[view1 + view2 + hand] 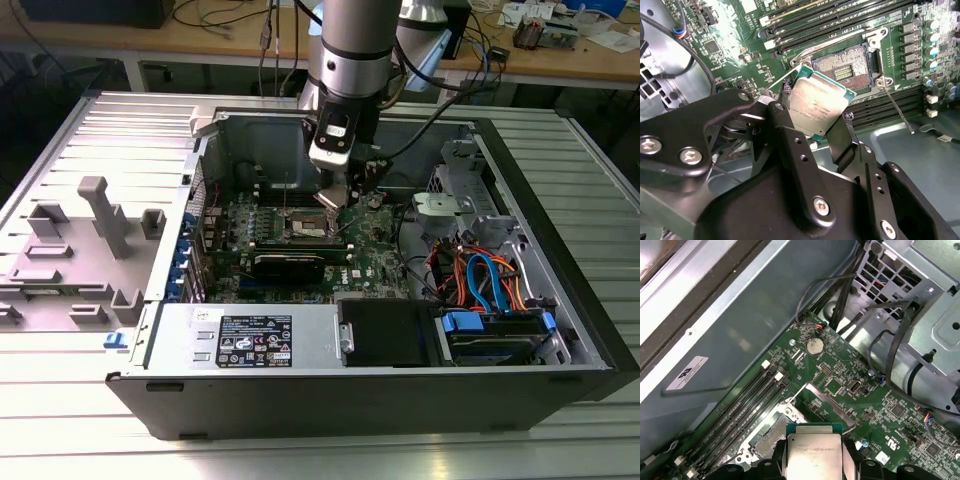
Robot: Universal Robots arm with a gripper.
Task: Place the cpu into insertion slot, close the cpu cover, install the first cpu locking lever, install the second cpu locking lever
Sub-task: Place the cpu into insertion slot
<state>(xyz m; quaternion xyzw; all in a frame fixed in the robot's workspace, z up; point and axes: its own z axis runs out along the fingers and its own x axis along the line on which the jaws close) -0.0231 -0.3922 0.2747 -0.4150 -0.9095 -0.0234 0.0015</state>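
I have the gripper (809,120) clamped on the cpu chip (821,106), holding it tilted just beside the open socket (847,67), apparently clear of its rim.

Open dark computer case (330,395) lies mid-surface on ribbed metal table (80,420). Green board (375,255) on case floor. Long black memory slots (840,15) run across it, and a round silver coin cell (814,345) sits near board's edge. Labelled silver power supply (250,335) along case's near wall, with black drive (385,332) just beside it. Blue and orange cables (480,275) bunched in case's corner at the exterior view's right. Grey plastic fixture (95,215) outside case, toward table's edge at the exterior view's left.
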